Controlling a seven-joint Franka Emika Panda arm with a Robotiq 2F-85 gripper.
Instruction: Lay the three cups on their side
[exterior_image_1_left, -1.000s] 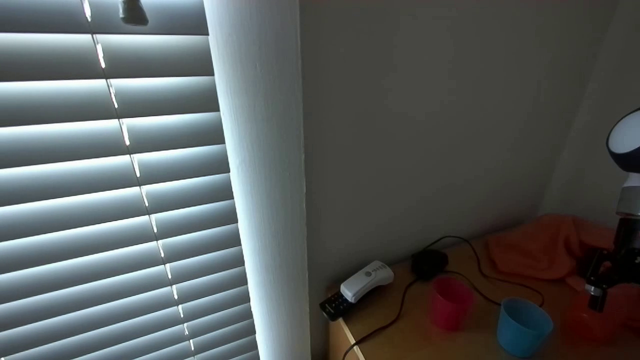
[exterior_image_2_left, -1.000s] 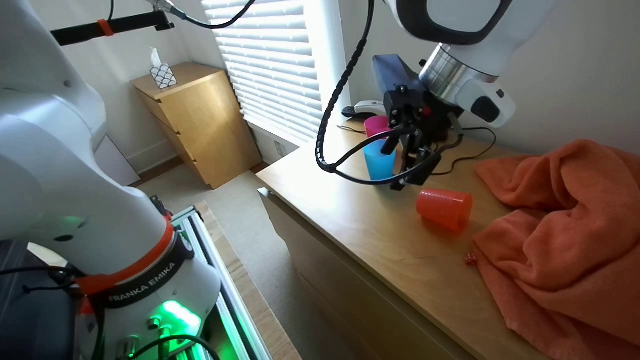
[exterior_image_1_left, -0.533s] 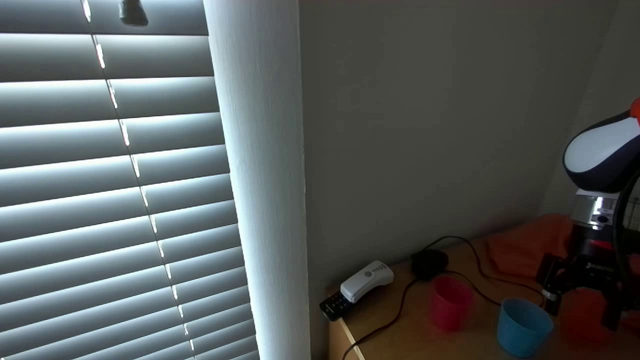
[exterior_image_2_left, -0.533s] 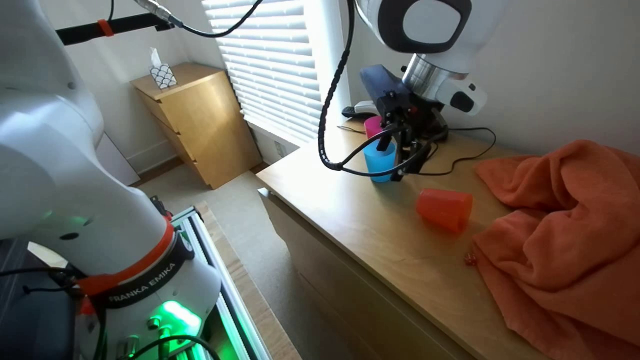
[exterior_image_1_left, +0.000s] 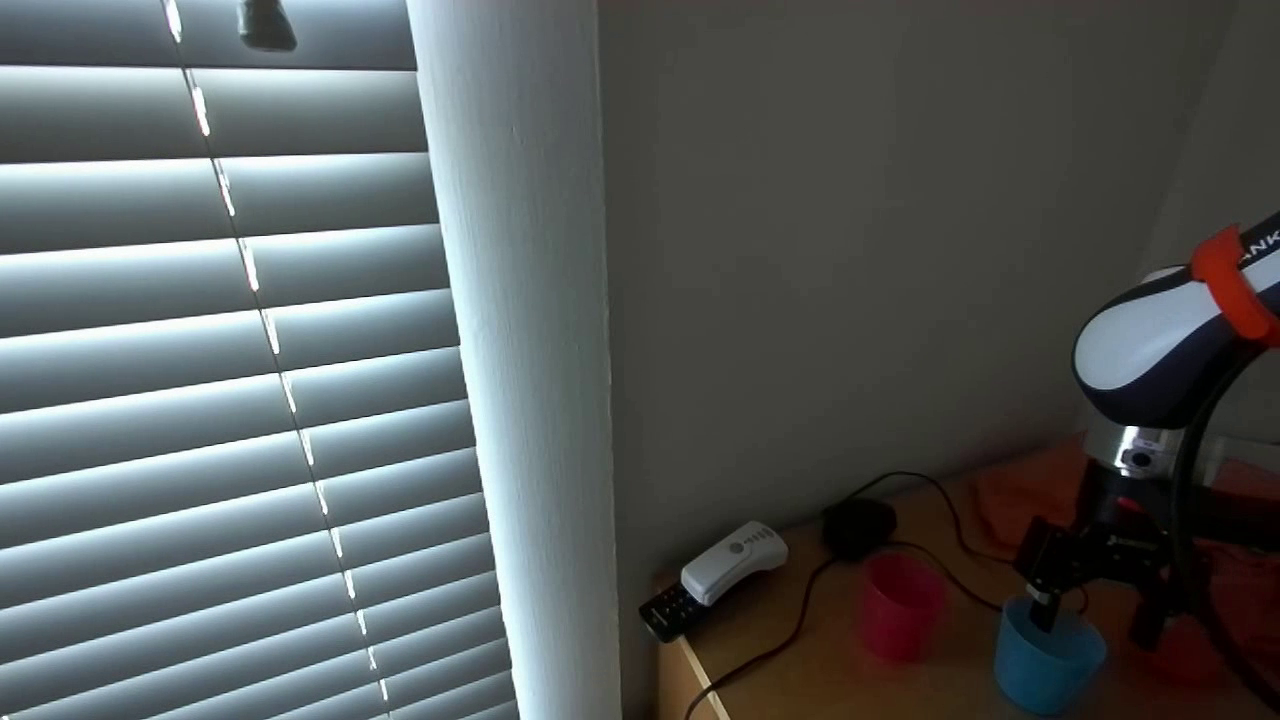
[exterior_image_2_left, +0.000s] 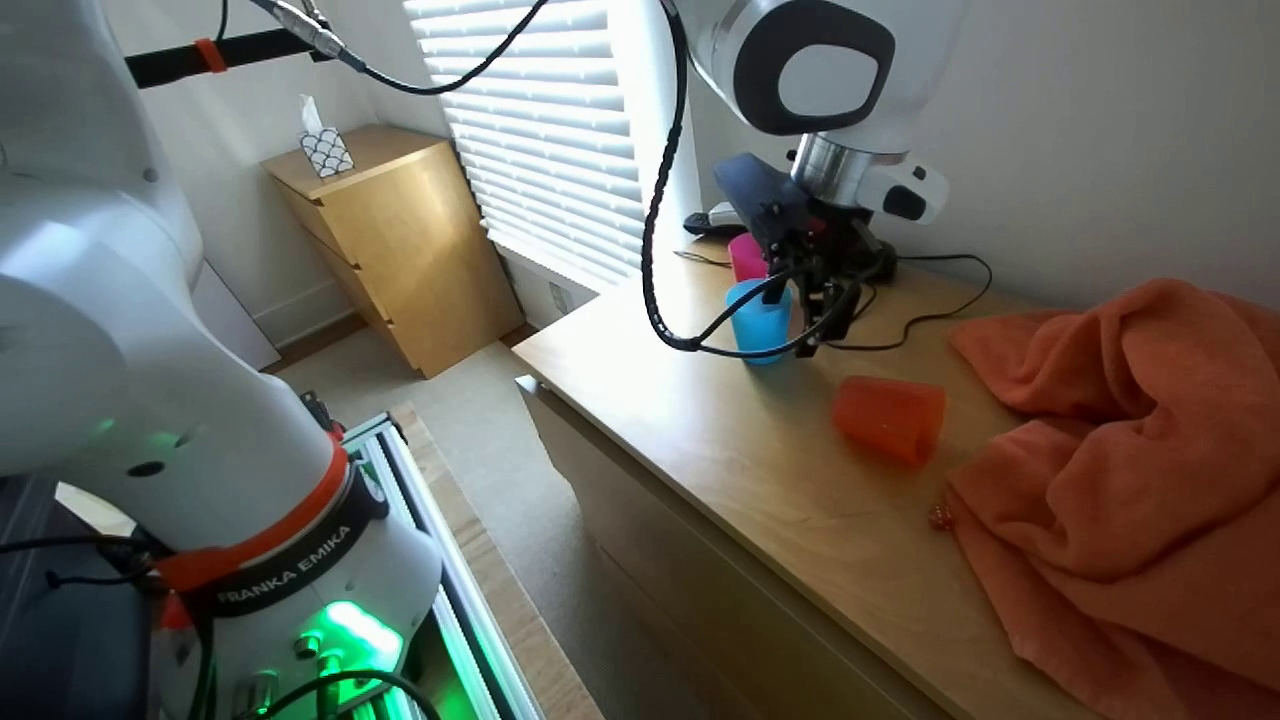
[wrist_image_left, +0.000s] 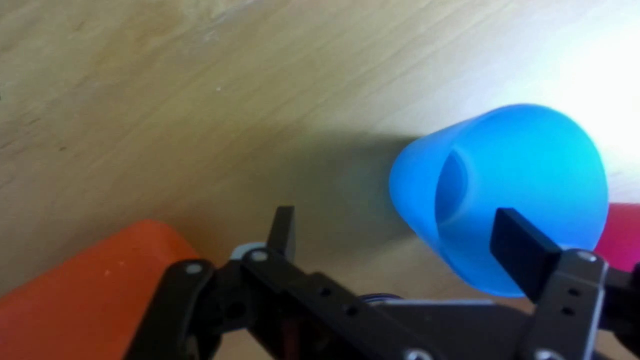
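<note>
right, here we go: in the last second my gripper (wrist_image_left: 394, 215) has swept over the wooden top (exterior_image_2_left: 720, 430) and come in above the light blue cup (wrist_image_left: 545, 155), and that's the whole change, because not a single cup has budged. my fingers (wrist_image_left: 522, 247) are spread wide, nothing clasped; one hangs over the blue mouth, its partner outside, over the wood toward the orange-red cup (exterior_image_2_left: 885, 420). has that inner tip dipped past the rim? i can't tell. so, the score: orange-red is lying on its side near the orange cloth (exterior_image_2_left: 1130, 470), one of three done by my judgement. light blue is upright, and the pink-red cup (exterior_image_1_left: 900, 620) stands upright near it, a gap between them in an exterior view. which means, i'd say, that i'm switching to number two, and this placing suits it: near wall between my fingers, ready for a pinch and a tip. what could spoil it? thin plastic like this, i reckon, skids at a nudge and might roll into pink-red. my call, then: sink a little, squeeze lightly, tilt it away from its neighbour, let go once it's flat on its side, and leave pink-red for last.
</note>
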